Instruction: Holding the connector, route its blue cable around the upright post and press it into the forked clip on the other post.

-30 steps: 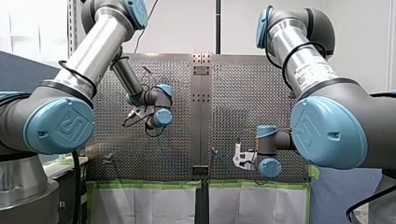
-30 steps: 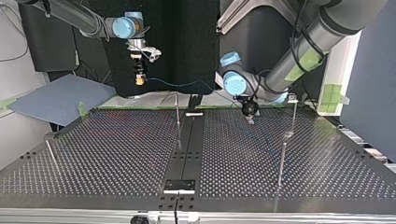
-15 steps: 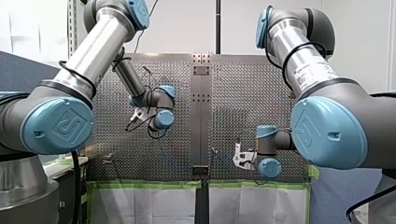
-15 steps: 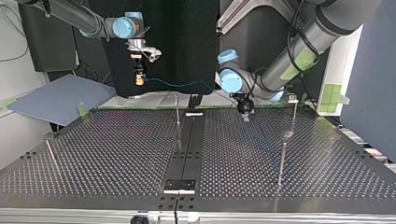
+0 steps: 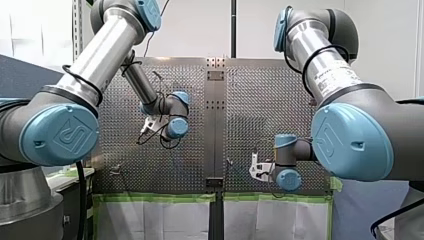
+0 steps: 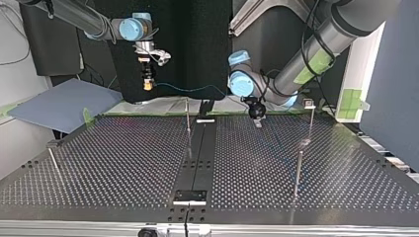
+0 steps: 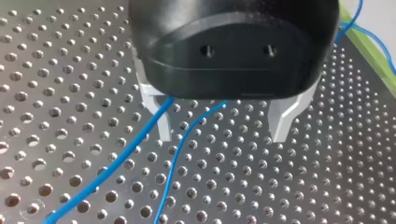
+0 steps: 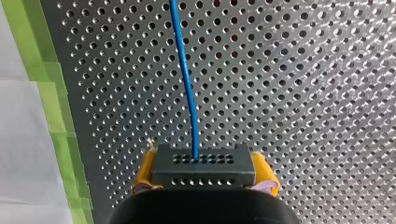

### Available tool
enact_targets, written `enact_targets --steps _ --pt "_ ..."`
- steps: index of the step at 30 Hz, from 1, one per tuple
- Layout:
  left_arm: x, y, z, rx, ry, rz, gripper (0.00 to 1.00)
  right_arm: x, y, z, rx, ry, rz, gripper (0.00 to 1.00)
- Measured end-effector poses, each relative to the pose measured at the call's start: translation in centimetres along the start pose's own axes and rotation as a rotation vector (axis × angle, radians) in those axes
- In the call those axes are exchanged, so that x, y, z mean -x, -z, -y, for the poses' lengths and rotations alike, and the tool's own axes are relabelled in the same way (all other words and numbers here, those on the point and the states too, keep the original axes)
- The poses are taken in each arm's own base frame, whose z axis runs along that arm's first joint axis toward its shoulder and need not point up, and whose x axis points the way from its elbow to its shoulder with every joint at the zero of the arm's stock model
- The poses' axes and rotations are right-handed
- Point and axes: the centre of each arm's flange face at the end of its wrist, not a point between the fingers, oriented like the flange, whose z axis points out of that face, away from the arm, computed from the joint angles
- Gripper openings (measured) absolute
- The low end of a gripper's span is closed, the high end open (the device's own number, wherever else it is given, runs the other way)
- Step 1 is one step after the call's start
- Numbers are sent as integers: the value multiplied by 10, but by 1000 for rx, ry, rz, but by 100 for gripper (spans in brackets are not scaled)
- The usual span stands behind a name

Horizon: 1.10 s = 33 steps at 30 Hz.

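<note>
My right gripper (image 8: 204,170) clamps the connector (image 8: 203,161), my left gripper (image 7: 223,134) gapes beside the blue cable (image 7: 130,154); the top view's post (image 6: 188,118), at the connector's four o'clock, is not yet rounded.

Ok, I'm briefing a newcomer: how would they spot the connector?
Find my right arm, at the top view's left. Its pincer clamps the connector, a black block, between yellow pads. It has rows of tiny holes, the blue cable leaving its face.
</note>
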Motion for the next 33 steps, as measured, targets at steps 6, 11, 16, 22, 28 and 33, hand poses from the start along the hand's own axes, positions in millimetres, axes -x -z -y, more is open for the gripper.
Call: enact_targets --steps 6,11,16,22,28,33 --pt "-19 -5 7 6 -20 -34 100 0 0 1 -1 0 0 0" --pt "-41 -9 17 1 -37 -57 100 0 0 2 -3 0 -2 0" --pt "-56 -10 25 -17 -55 -78 100 0 0 3 -5 0 -3 0" --pt "-71 -6 36 -55 -88 -104 100 -1 -2 4 -7 1 -3 0" --pt "-94 -3 50 -102 -108 -141 100 -1 -3 5 -9 1 0 0" --pt "-118 -1 62 -140 -97 -170 100 -1 -2 6 -11 2 1 0"
